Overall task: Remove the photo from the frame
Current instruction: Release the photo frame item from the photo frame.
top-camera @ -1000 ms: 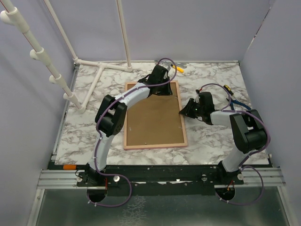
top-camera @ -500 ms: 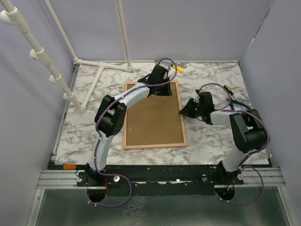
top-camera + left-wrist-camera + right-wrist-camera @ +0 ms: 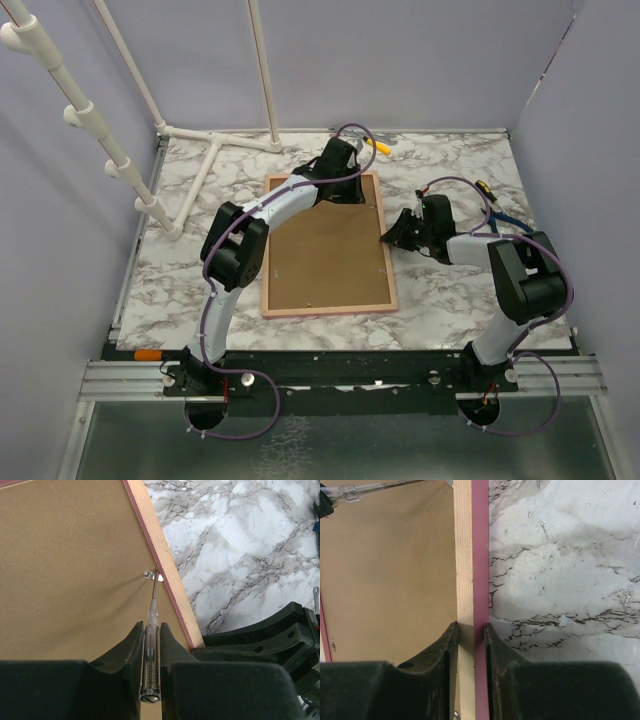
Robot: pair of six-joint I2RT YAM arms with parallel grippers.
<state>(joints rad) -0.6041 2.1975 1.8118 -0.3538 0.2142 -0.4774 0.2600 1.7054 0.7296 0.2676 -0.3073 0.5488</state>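
The frame [image 3: 325, 250] lies face down on the marble table, its brown back up and its pink border around it. The photo is hidden under the back board. My left gripper [image 3: 345, 195] is over the frame's far right corner, shut on a clear-handled screwdriver [image 3: 150, 650]. The screwdriver tip touches a small metal tab [image 3: 152, 575] at the inner edge of the border [image 3: 165, 565]. My right gripper [image 3: 392, 238] is shut on the frame's right border [image 3: 471, 555], one finger on each side of the wooden strip. The left gripper [image 3: 150, 627] and the right gripper [image 3: 470, 626] both show fingers pressed to what they hold.
A white pipe stand [image 3: 200, 170] lies at the back left of the table. A yellow-handled tool [image 3: 378, 143] rests behind the frame, and a blue tool [image 3: 505, 218] lies at the right by the right arm. Purple walls enclose the table on three sides.
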